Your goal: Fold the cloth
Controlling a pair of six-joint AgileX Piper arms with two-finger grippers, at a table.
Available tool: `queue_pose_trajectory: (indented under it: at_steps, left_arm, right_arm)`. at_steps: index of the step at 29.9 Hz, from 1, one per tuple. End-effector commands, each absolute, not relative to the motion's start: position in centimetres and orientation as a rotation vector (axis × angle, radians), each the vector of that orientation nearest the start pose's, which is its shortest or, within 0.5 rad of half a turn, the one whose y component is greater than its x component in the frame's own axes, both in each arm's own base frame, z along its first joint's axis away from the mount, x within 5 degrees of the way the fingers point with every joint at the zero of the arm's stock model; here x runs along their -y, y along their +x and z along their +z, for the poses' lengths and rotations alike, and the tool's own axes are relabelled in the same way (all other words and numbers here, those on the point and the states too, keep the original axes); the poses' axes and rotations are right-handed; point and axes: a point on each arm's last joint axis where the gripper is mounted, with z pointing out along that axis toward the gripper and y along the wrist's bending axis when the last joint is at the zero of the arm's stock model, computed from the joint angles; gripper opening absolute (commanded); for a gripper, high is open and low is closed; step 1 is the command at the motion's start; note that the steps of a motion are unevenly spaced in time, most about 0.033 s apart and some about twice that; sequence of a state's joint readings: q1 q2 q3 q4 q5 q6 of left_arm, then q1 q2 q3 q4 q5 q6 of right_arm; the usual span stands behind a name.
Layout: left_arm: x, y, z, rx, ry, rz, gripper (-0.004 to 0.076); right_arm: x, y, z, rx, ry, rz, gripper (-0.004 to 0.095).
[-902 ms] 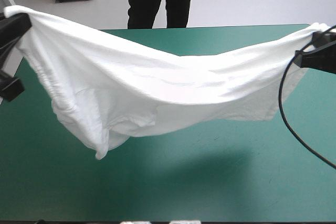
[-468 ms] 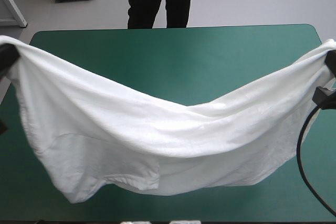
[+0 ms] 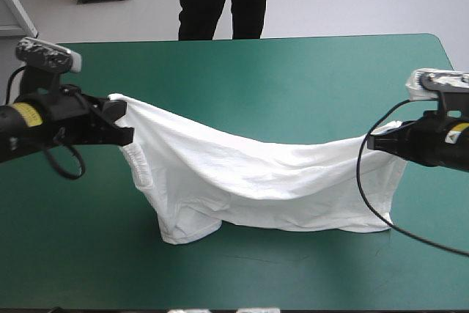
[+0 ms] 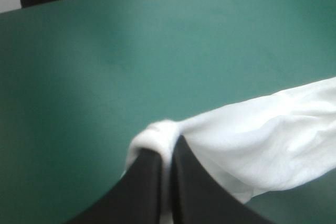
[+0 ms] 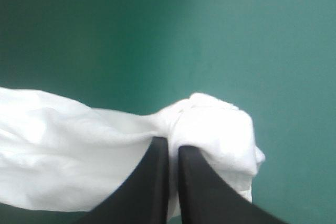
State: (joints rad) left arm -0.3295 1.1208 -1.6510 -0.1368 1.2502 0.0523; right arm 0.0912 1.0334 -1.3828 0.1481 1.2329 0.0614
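The white T-shirt (image 3: pixel 249 177) hangs stretched between my two grippers over the middle of the teal-green table (image 3: pixel 293 78), sagging in the centre with its lower edge resting on the cover. My left gripper (image 3: pixel 121 124) is shut on the T-shirt's left end, and cloth (image 4: pixel 262 129) bunches over the black fingertips (image 4: pixel 167 148) in the left wrist view. My right gripper (image 3: pixel 375 143) is shut on the T-shirt's right end. In the right wrist view a wad of cloth (image 5: pixel 215 124) sits around the tips of its black fingers (image 5: pixel 173 148).
Bare teal-green cover lies beyond the shirt toward the far edge (image 3: pixel 242 39) and in front of it toward the near edge.
Both grippers have come down and inward from the raised, wide spread. The T-shirt has dropped lower and narrower, its bottom now touching the table.
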Motion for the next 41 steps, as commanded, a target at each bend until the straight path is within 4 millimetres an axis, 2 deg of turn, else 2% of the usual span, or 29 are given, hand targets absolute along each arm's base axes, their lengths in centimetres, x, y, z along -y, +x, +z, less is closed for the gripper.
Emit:
queue_pose_trajectory:
  at_steps: [1,7,12,17,20,27,31,33,36,39,41]
  left_arm:
    - [7.7,19.8,48.6,-2.272,0.447,-0.258,-0.001]
    - [10.1,27.0,45.4,-2.279,0.445,-0.251,-0.001]
    - [11.4,31.3,44.0,-2.188,0.44,-0.217,-0.001]
    - [11.0,34.8,42.5,-2.136,0.394,-0.159,-0.001]
    - [10.5,36.6,41.0,-2.154,0.364,-0.141,-0.001]
    - [10.4,39.4,37.2,-2.242,0.365,-0.113,-0.0009]
    - [10.6,40.2,35.7,-2.276,0.379,-0.107,0.0]
    - [10.6,40.4,35.1,-2.302,0.383,-0.105,0.0027]
    - [10.7,40.4,34.9,-2.324,0.384,-0.111,0.0104]
    - [10.7,40.3,34.8,-2.324,0.404,-0.103,0.0219]
    - [10.7,40.3,34.8,-2.324,0.416,-0.098,0.0305]
  right_arm:
    - [-3.1,20.6,43.5,-2.322,-0.039,0.25,-0.0013]
    - [-3.7,29.1,39.9,-2.355,-0.072,0.209,-0.0013]
    - [-3.8,35.1,38.5,-2.333,-0.084,0.142,-0.0013]
    - [-4.0,40.4,37.5,-2.306,-0.089,0.112,-0.0013]
    - [-4.2,42.8,36.0,-2.327,-0.091,0.108,-0.0013]
    - [-4.4,45.4,31.9,-2.398,-0.098,0.09,-0.0013]
    - [-4.4,45.9,30.8,-2.416,-0.131,0.081,0.002]
    - [-4.5,46.1,30.5,-2.423,-0.15,0.082,0.0095]
    - [-4.5,46.1,30.5,-2.423,-0.15,0.082,0.0287]
    - [-4.5,46.1,30.5,-2.421,-0.15,0.082,0.0499]
    - [-4.5,46.0,30.6,-2.419,-0.15,0.082,0.0596]
